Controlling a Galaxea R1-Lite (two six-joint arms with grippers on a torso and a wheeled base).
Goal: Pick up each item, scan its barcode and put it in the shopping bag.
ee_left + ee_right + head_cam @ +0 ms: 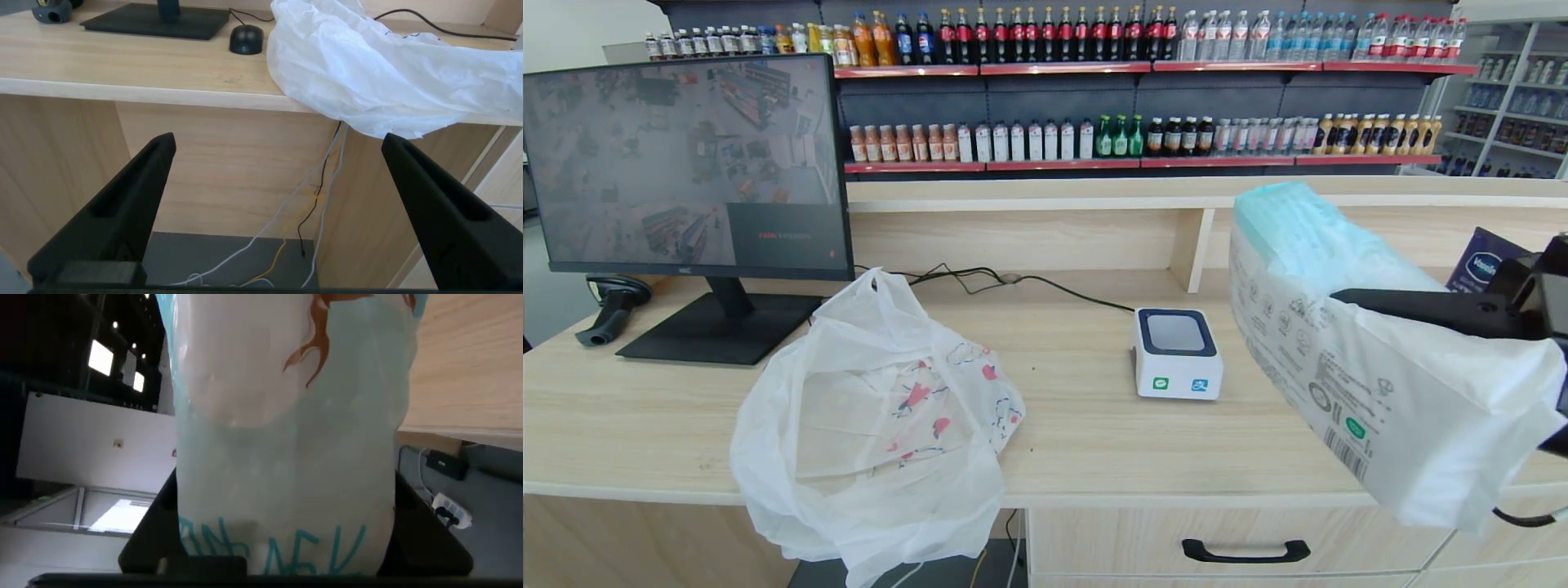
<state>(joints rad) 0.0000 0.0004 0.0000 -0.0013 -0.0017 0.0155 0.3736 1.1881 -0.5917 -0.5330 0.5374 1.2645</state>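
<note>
Soft pack (1380, 384) clamped in right jaws, contents unclear; left jaws apart, facing counter (122, 82)

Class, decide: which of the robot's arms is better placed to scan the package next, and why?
Right: the right gripper holds the package raised beside the scanner; the left gripper is open, in front of the counter.

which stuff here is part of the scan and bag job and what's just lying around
Job: soft pack in the right gripper, white scanner box, shopping bag, blue box probably next.
Lying about: monitor, handheld scanner, mouse, shelf bottles.
</note>
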